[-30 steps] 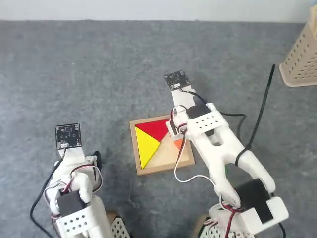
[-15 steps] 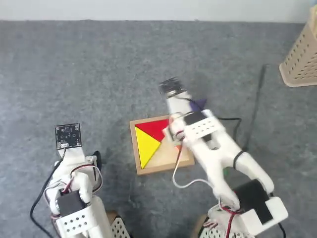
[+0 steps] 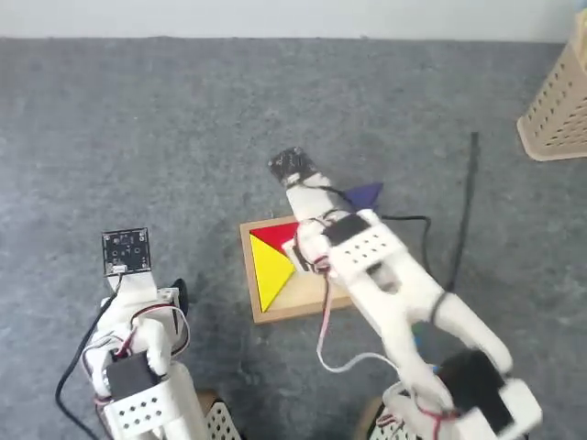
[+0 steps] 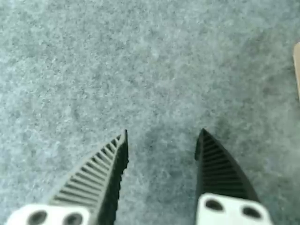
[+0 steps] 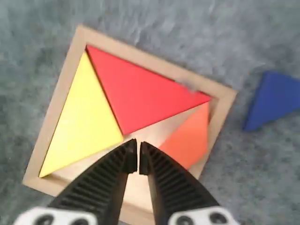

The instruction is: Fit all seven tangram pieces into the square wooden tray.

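Observation:
The square wooden tray (image 3: 295,311) (image 5: 224,100) lies on grey carpet mid-table. In it lie a yellow triangle (image 3: 270,266) (image 5: 82,123), a red triangle (image 3: 279,236) (image 5: 136,90) and a small orange piece (image 5: 188,138). A blue triangle (image 3: 366,193) (image 5: 274,97) rests on the carpet just outside the tray's far right corner. My right gripper (image 5: 138,157) hovers shut and empty above the tray's bare middle, and its arm (image 3: 376,266) covers the tray's right half from above. My left gripper (image 4: 161,145) is open over bare carpet, left of the tray.
A beige perforated basket (image 3: 559,92) stands at the far right edge. A black cable (image 3: 463,215) trails over the carpet right of the tray. The left arm's base (image 3: 138,367) sits at the near left.
The right arm has swung left over the tray, uncovering the blue triangle on the carpet. The left arm has kept still.

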Robot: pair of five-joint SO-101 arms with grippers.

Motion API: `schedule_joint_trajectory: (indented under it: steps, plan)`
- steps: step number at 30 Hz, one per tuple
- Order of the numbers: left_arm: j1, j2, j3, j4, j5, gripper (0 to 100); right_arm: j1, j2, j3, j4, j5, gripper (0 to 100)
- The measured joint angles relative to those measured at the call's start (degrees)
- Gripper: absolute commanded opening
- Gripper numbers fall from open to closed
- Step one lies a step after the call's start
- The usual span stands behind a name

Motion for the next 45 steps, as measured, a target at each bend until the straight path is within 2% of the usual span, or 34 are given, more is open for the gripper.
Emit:
schedule_joint_trajectory:
  steps: [3, 9, 15, 24, 32, 38, 45]
  plan:
    - [0.0, 0.0, 0.0, 0.0, 0.0, 23, 2.4, -3.4, 3.3, -3.5, 0.0, 0.7]
    - [0.0, 0.0, 0.0, 0.0, 0.0, 23, 7.8, -1.1, 7.9, -16.3, 0.2, 0.7]
    - [0.0, 0.0, 0.0, 0.0, 0.0, 23, 7.6, 6.6, 8.0, -21.5, 0.2, 0.7]
    - [0.0, 0.0, 0.0, 0.0, 0.0, 23, 7.8, 8.0, 7.7, -15.5, 0.2, 0.7]
    - [0.0, 0.0, 0.0, 0.0, 0.0, 23, 7.9, 1.4, 8.0, -8.4, 0.2, 0.7]
    - [0.0, 0.0, 0.0, 0.0, 0.0, 23, 7.9, -5.8, 10.5, -7.2, 0.2, 0.7]
    - [0.0, 0.0, 0.0, 0.0, 0.0, 23, 8.2, -5.5, 11.9, -7.2, 0.2, 0.7]
